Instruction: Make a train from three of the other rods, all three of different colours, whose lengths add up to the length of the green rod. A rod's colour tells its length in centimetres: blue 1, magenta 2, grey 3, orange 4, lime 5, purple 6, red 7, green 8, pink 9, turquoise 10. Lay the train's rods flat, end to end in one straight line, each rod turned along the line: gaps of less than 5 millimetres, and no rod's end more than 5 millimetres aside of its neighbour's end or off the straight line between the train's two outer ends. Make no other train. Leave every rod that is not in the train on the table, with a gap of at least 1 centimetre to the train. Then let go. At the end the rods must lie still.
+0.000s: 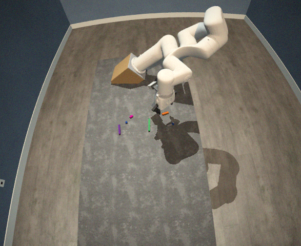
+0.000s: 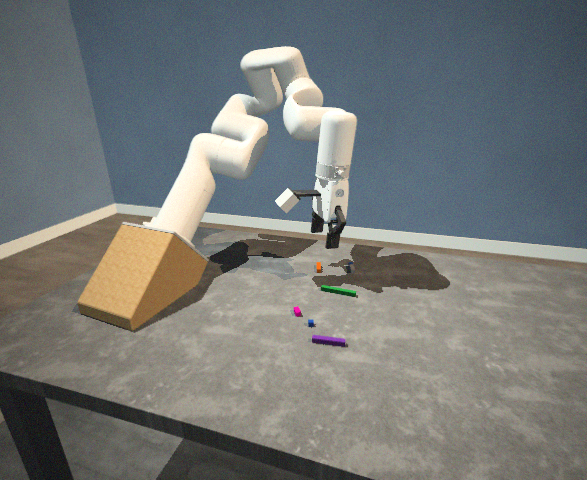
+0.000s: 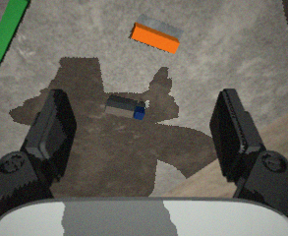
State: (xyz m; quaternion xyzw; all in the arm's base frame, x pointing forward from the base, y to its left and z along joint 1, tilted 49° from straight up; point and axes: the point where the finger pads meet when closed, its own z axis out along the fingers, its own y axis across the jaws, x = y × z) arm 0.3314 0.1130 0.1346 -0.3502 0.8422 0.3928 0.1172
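Note:
My gripper [image 2: 325, 235] [image 3: 143, 106] is open and empty, above the table. Below it, in its shadow, a grey rod [image 3: 119, 110] [image 1: 169, 124] lies end to end with a small blue rod [image 3: 139, 113] [image 1: 173, 123] [image 2: 350, 264]; no gap shows. An orange rod [image 1: 165, 113] [image 2: 318, 267] [image 3: 155, 39] lies apart from them, nearer the robot base. The green rod [image 1: 148, 124] [image 2: 338, 290] [image 3: 6, 36] lies to their left in the top view. Farther left lie a magenta rod [image 1: 131, 116] [image 2: 297, 311], a second blue rod [image 1: 126, 122] [image 2: 311, 323] and a purple rod [image 1: 119, 129] [image 2: 328, 341].
The tan wedge-shaped base [image 1: 123, 73] [image 2: 141, 276] carries the arm at the table's back. The table's right edge [image 1: 201, 143] runs close to the grey and blue pair in the top view. The arm's shadow [image 1: 178, 148] [image 2: 402, 271] darkens that pair.

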